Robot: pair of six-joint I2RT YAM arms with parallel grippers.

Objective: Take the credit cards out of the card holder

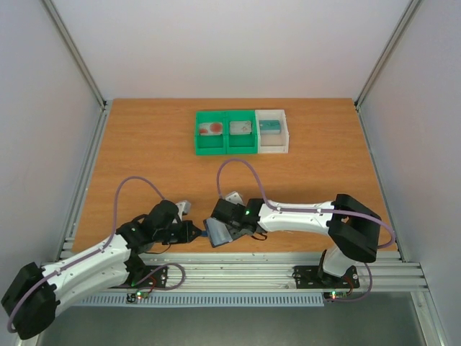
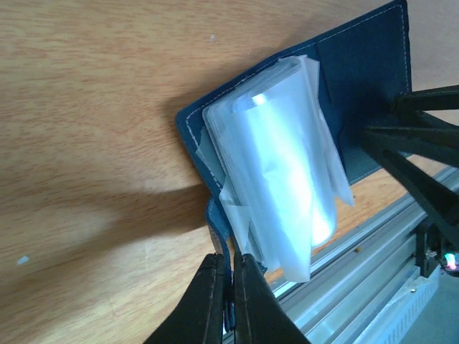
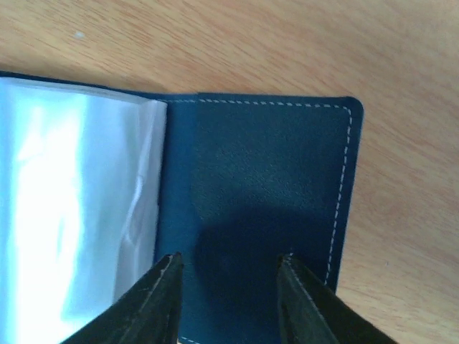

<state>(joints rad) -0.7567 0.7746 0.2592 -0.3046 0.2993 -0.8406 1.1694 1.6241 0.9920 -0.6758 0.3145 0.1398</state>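
The card holder (image 1: pixel 220 236) lies open near the front edge of the wooden surface (image 1: pixel 144 158), between the two arms and well apart from the bins at the far side. It is a dark blue folding wallet with pale stitching running just inside its edges and rounded corners. From its fold springs a stack of clear plastic sleeves (image 2: pixel 280 179), crumpled and glossy, catching the light so strongly that they look white-blue. No card can be made out inside them. In the right wrist view the sleeves cover the left panel while the right panel of the card holder (image 3: pixel 258 186) is bare, smooth and flat against the wood.

The left jaws are pressed almost together on the thin blue strap at the card holder's left side, below the sleeves. The right jaws stand parted over the bare blue panel, one fingertip near the fold and the other near the stitched outer edge; whether they touch the panel I cannot tell.

At the far side, a pale card with a red blotch (image 1: pixel 211 129) lies in the left compartment of the green bin (image 1: pixel 226 151), a grey flat piece (image 1: pixel 240 127) in its right compartment, and a teal card (image 1: pixel 269 127) in the white bin (image 1: pixel 273 150) just beside it.
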